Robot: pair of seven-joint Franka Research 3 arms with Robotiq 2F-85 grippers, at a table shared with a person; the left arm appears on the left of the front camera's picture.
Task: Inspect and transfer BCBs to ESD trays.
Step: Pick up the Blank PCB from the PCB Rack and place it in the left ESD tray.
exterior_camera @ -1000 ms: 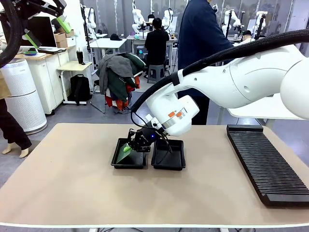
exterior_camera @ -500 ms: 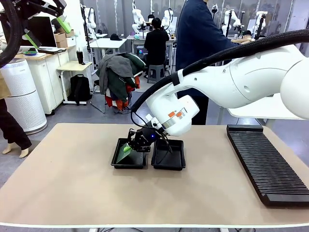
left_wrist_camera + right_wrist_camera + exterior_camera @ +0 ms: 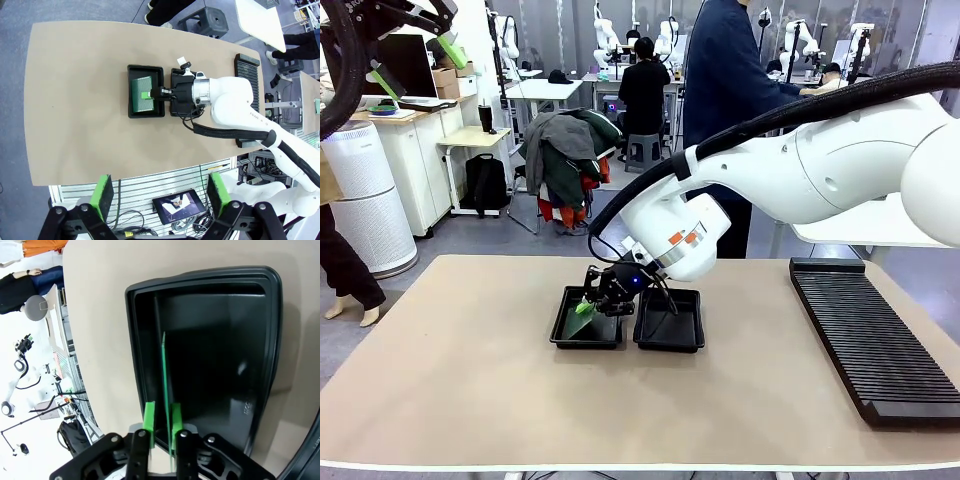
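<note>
Right wrist view: right fingers (image 3: 149,420) narrowly parted, straddling 1 BCB (image 3: 163,360) edge inside an ESD tray (image 3: 215,365); left fingers (image 3: 104,192) wide, high above the surface (image 3: 75,75).

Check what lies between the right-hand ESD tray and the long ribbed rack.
Nothing: bare tan tabletop between the tray and the rack, seen in the front view.

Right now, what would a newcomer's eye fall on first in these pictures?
The big white right arm reaching across the middle, its right gripper low over the left shallow black plastic tray, with a thin green circuit board between its slightly parted green pads. Next, the long black ribbed rack far to the robot's right.
</note>
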